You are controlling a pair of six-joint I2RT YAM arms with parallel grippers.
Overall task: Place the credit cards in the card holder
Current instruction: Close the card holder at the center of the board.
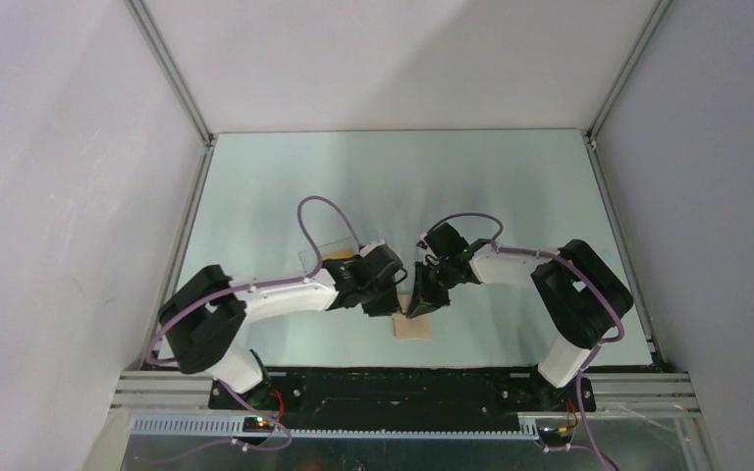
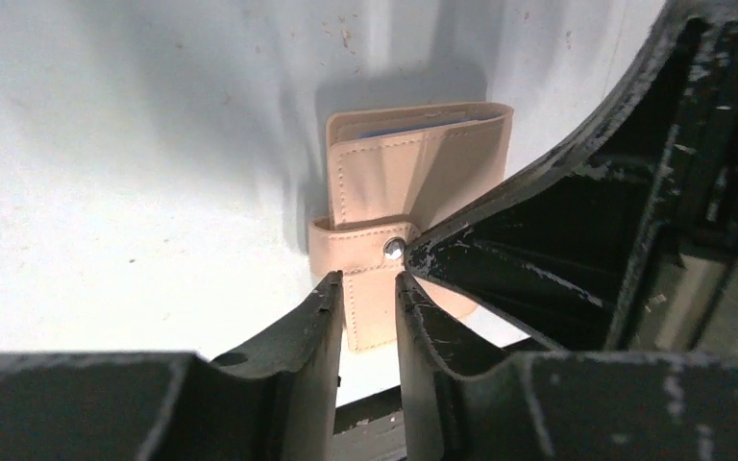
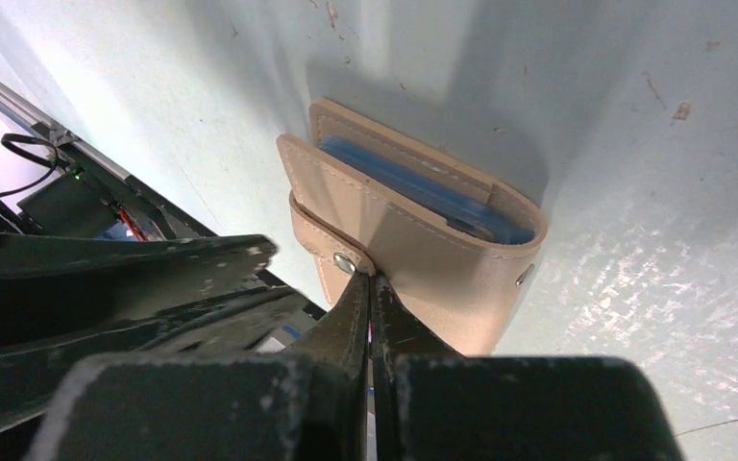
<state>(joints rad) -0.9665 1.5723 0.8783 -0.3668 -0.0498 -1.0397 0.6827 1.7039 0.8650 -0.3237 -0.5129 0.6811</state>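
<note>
Since both tools crowd the card holder [image 3: 452,269], order runs from its near edge outward.
left tool [image 2: 368,283]: over the card holder's near edge, jaws a narrow slit apart, gripping nothing.
right tool [image 3: 370,283]: clenched, tip against the strap [image 3: 315,238] beside the snap [image 3: 344,261].
card holder: flat on the surface [image 2: 106,192] between the tools, strap looks fastened.
handling: light, soft, floppy, likely to slide. Pin the body and pull the strap tab.
credit cards: a yellow one visible in the clear tray behind the left tool.

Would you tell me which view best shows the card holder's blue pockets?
The right wrist view: it looks into the card holder, showing the blue pockets along its open edge. The left wrist view shows only a thin blue sliver at the top; the top view shows just a tan patch, no blue.
</note>
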